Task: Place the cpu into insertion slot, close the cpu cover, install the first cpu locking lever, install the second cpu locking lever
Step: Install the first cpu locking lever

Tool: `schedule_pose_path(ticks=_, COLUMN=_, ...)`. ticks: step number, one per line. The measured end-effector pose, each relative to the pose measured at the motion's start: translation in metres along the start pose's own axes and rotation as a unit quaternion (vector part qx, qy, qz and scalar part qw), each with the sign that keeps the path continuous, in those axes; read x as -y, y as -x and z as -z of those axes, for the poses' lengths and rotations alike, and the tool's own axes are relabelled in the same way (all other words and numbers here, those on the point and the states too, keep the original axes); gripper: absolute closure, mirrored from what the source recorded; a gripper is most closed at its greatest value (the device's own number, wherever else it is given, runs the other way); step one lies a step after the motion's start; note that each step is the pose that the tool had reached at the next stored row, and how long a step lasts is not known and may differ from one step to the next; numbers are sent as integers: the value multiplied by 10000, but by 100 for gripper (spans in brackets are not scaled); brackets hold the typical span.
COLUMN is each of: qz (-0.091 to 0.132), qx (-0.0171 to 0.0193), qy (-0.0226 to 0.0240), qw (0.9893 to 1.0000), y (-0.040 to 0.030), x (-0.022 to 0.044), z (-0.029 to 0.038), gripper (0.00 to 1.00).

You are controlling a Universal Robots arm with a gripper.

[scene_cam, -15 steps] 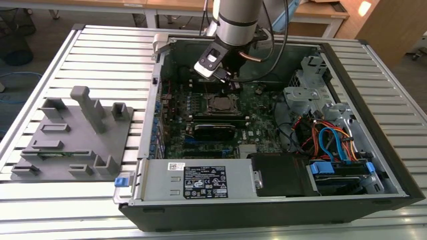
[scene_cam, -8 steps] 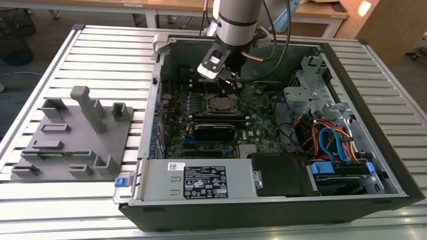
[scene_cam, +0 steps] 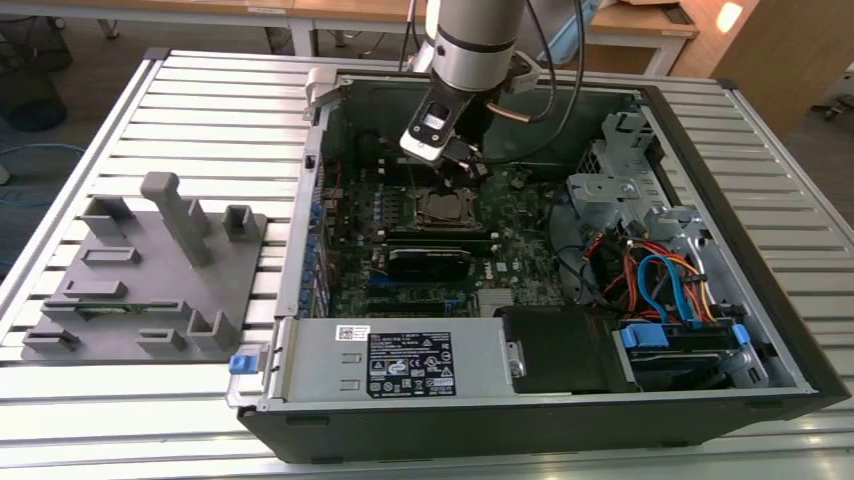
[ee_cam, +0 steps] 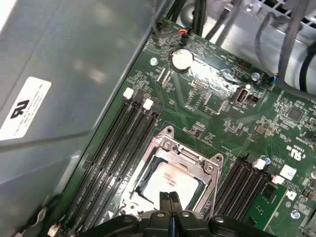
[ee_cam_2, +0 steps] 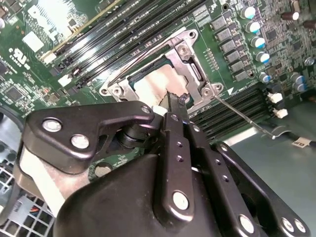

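The arm is reaching down from the upper middle of the exterior view into the open case (scene_cam: 747, 200), and the claw (scene_cam: 463, 163) is hanging just above the slot (scene_cam: 420, 205) on the green board (ee_cam: 212, 98).

In both wrist views the two fingers of the claw (ee_cam_2: 173, 98) (ee_cam: 170, 196) are pressing together and are gripping nothing.

The cpu (ee_cam: 170, 180) is sitting inside the slot, with its silver top facing up. The cover (ee_cam: 190, 154) is lying flat around the edges of the cpu, so the cpu is showing through the cover's window. The closed fingertips are pointing at the edge of the cpu (ee_cam_2: 150, 86) nearest to the claw. Whether they are touching it, I cannot tell.

In the second wrist view a thin lever (ee_cam_2: 242, 116) is standing out from a corner of the cover (ee_cam_2: 192, 69) and crossing the memory slots (ee_cam_2: 237, 106) there.

Near the exterior view's left, a grey fixture (scene_cam: 147, 270) is resting on the table (scene_cam: 214, 100), well apart from the claw.
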State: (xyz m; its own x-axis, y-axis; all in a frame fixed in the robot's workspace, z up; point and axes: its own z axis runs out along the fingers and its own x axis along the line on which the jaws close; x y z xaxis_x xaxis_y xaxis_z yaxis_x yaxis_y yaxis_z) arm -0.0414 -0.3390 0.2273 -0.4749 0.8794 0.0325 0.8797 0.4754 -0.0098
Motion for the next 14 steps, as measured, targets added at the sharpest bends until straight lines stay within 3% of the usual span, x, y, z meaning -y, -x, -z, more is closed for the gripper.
schedule_pose_path(ticks=7, qz=330, qx=3, qy=-11, qw=9995, y=1, x=0, z=0, gripper=90)
schedule_pose_path(ticks=14, qz=666, qx=6, qy=-21, qw=9978, y=1, x=1, z=0, gripper=90)
